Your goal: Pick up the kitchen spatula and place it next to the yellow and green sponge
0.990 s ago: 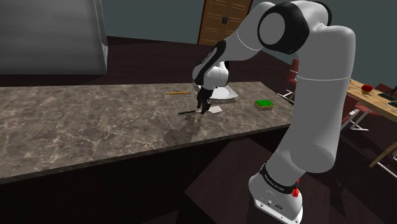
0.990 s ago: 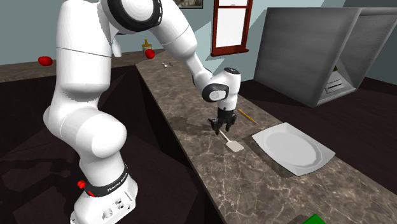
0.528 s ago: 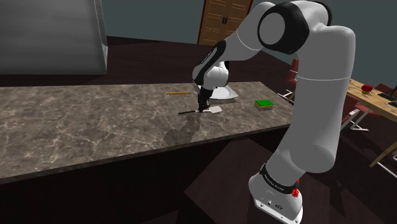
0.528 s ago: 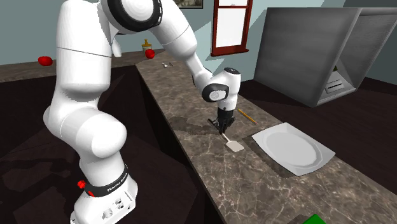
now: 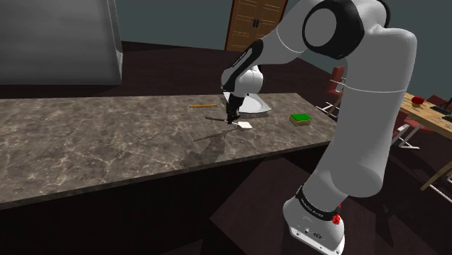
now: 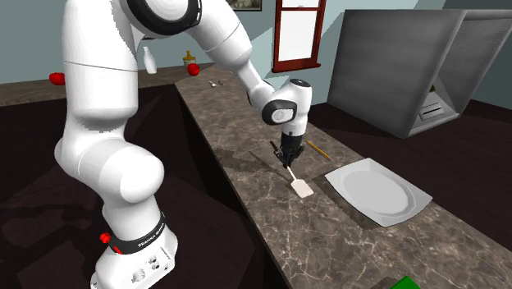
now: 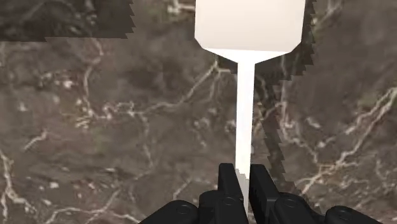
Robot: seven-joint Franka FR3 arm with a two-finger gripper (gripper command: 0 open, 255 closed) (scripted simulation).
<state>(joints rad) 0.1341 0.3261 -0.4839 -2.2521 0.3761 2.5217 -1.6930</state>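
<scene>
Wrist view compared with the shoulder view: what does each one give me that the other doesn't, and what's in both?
The wrist view adds the grip itself: the gripper shut on the white spatula by its handle, the spatula's shadow offset on the counter. The shoulder view adds the surroundings: the green sponge, the plate, a yellow stick and the white arm. Both share the gripper, the spatula and the marbled counter.
</scene>
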